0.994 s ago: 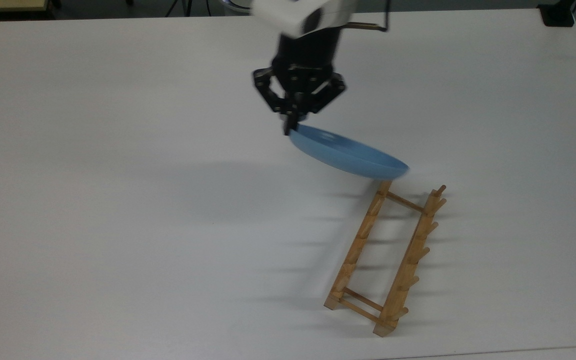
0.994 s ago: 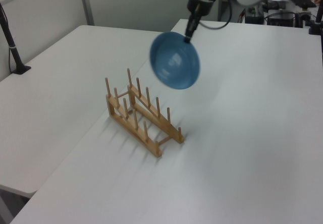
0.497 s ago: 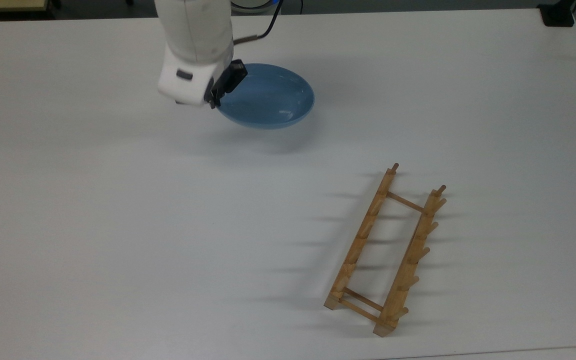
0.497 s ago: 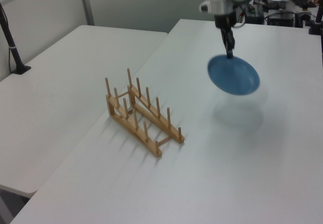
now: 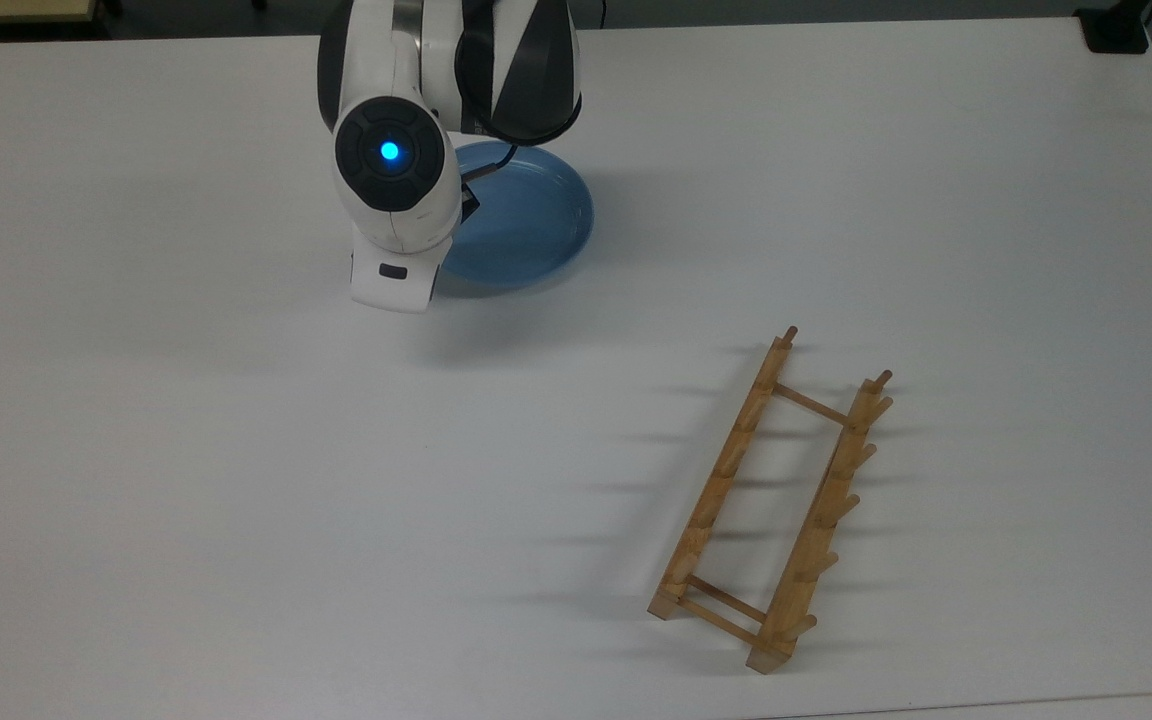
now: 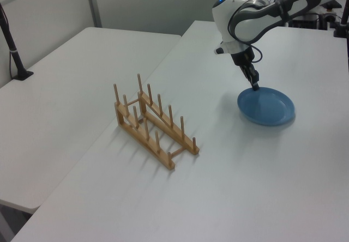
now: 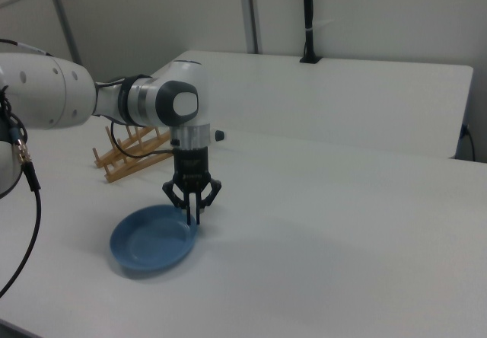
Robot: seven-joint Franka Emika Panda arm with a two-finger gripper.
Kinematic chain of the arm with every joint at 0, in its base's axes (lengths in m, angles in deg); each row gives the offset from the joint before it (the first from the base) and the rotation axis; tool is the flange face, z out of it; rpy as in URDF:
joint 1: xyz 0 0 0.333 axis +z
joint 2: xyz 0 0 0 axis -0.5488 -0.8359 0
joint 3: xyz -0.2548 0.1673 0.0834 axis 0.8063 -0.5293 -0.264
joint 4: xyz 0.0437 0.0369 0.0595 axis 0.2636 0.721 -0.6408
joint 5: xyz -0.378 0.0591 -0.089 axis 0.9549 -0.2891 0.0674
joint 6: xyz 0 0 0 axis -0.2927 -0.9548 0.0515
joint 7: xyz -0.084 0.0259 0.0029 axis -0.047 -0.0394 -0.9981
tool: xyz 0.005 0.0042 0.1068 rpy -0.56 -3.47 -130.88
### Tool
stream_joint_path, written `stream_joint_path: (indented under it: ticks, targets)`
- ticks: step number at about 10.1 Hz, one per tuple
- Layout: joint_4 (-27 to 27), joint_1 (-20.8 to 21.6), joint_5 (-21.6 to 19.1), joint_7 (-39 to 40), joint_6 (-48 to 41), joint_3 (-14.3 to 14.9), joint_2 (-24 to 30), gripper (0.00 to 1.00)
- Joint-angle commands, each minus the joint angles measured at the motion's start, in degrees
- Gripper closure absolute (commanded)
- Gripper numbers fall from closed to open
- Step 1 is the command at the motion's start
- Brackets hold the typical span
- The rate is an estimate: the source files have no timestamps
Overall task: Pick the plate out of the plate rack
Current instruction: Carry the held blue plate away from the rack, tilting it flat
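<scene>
Right view shows the pincer [image 7: 192, 218] pointing straight down, its fingers starting to open at the rim of the plate [image 7: 150, 240], which lies flat on the white bench [image 7: 319, 224]. Seen in the left view, the plate [image 6: 267, 107] sits well apart from the plate rack [image 6: 152, 123], which stands empty toward the left view's left.

Top view looks down; left, right views oblique, opposite sides, all sharing table [image 5: 236, 450].
</scene>
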Motion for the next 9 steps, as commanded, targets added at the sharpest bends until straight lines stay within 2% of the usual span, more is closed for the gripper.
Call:
stream_joint_path:
  ticks: [1,2,4,5,7,9]
  targets:
    - [-2.9,1.5,1.5,-14.0,0.8,-0.1,3.4,0.00]
    - [-2.9,2.4,1.5,-18.8,1.2,-0.1,6.5,0.00]
    - [-2.9,5.1,1.5,-36.3,0.9,-0.1,14.3,0.00]
    - [-2.7,5.8,1.5,-42.7,0.6,-0.2,18.0,0.00]
    - [-2.1,5.9,1.3,-43.9,-1.0,-0.4,23.3,0.00]
    - [-2.4,5.7,0.7,-43.5,-3.7,-0.4,24.7,0.00]
